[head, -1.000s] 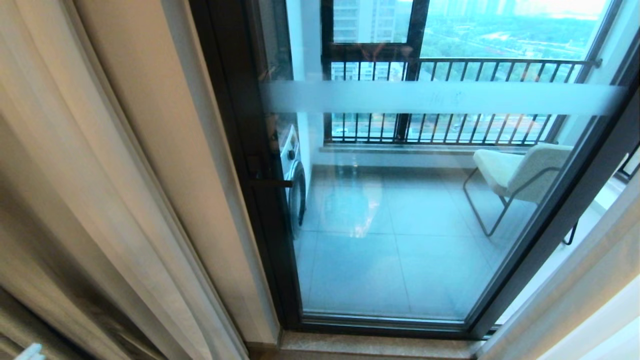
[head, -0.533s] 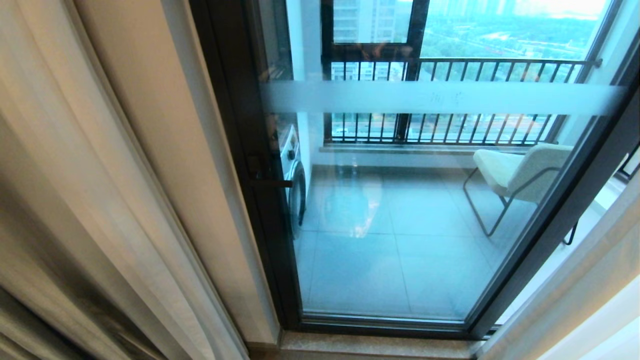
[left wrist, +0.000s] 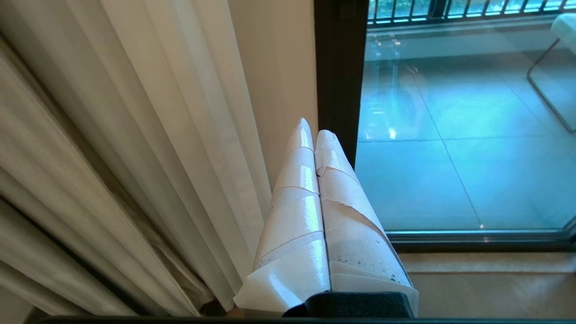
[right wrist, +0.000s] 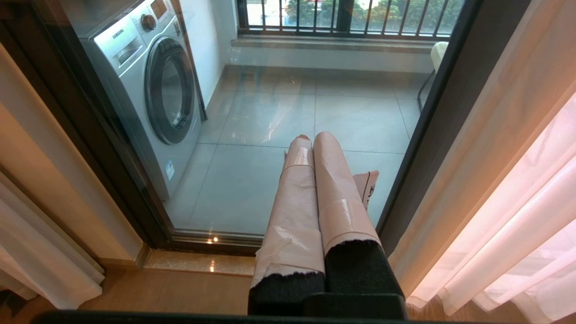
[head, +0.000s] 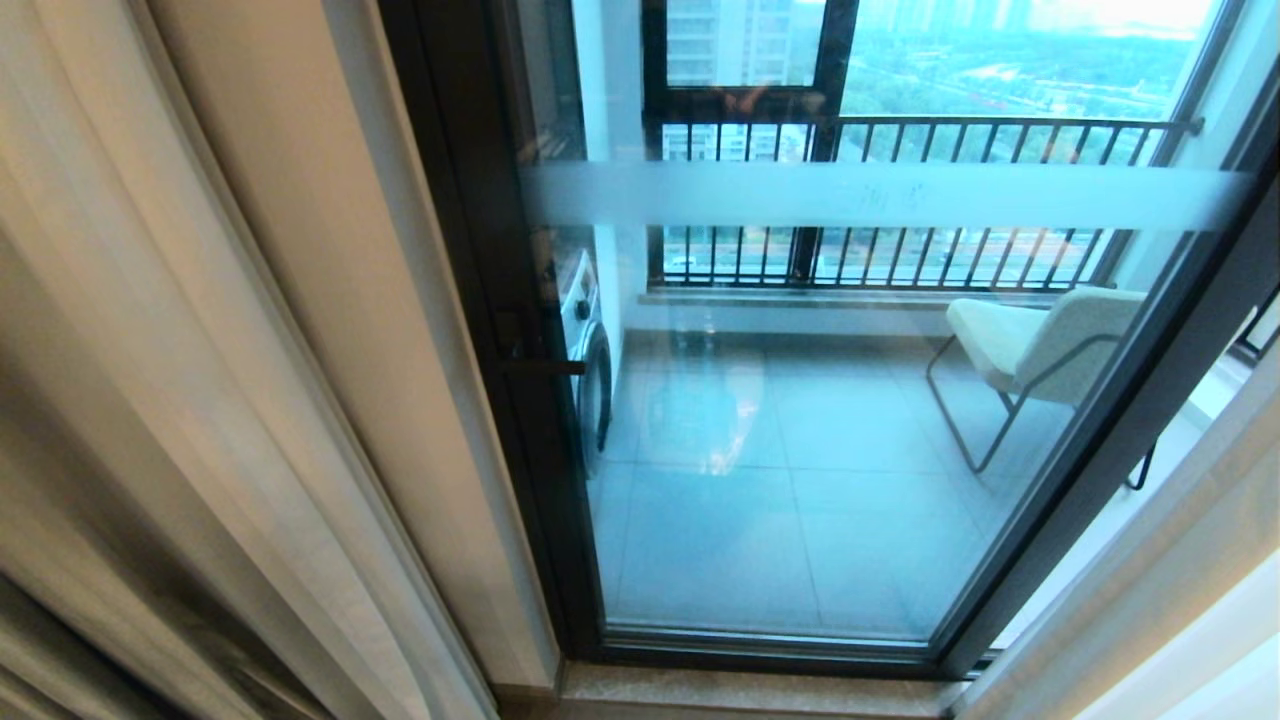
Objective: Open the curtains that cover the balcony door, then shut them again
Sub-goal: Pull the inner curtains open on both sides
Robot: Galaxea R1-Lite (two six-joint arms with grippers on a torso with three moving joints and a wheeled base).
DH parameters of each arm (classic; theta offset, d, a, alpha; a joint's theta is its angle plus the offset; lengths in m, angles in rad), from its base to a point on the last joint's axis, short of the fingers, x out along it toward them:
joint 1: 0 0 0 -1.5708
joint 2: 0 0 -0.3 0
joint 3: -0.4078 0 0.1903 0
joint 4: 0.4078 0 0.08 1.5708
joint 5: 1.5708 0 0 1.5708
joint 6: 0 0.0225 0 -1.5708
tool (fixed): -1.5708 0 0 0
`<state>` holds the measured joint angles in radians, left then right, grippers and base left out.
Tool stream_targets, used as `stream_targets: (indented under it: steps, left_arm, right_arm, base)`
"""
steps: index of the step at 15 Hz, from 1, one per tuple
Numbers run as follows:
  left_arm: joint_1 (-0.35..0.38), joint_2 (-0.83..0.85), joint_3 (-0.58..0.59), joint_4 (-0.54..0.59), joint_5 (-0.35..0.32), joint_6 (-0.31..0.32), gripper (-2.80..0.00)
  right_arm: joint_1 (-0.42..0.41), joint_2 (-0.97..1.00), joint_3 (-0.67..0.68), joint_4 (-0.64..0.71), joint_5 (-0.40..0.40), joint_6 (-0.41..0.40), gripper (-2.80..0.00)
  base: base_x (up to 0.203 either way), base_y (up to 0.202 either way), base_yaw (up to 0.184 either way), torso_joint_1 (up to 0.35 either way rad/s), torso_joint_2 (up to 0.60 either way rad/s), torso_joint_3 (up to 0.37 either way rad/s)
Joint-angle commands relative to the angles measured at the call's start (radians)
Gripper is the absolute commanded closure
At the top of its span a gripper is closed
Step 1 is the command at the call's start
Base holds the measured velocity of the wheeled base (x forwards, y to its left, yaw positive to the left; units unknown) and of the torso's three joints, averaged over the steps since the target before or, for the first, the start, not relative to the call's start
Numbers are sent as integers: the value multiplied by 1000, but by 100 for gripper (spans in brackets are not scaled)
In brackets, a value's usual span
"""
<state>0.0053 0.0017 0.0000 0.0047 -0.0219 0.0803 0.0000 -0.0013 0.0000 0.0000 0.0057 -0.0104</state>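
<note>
The left end effector (left wrist: 315, 132) had two long tapered fingers wrapped in glossy white tape — overlapping bands, torn at one edge, with dark specks low down. The right end effector (right wrist: 312, 137) wore the same wrapping (tinted pinkish there), frayed above black foam bases on a black mount.
</note>
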Motion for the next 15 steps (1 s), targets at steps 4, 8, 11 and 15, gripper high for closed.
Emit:
stream_targets:
  steps: [4,8,11,15]
  left_arm:
    - [-1,0,0,0,14,-30,0]
    - [-1,0,0,0,14,-27,0]
    - [-1,0,0,0,14,-27,0]
    - [-1,0,0,1,14,-28,0]
  right_arm:
    - [0,1,0,0,0,0,0]
    - [0,1,0,0,0,0,0]
    - [0,1,0,0,0,0,0]
    - [0,1,0,0,0,0,0]
  base:
    - [0,0,0,0,0,0]
    - [0,0,0,0,0,0]
    - [0,0,0,0,0,0]
    - [0,0,0,0,0,0]
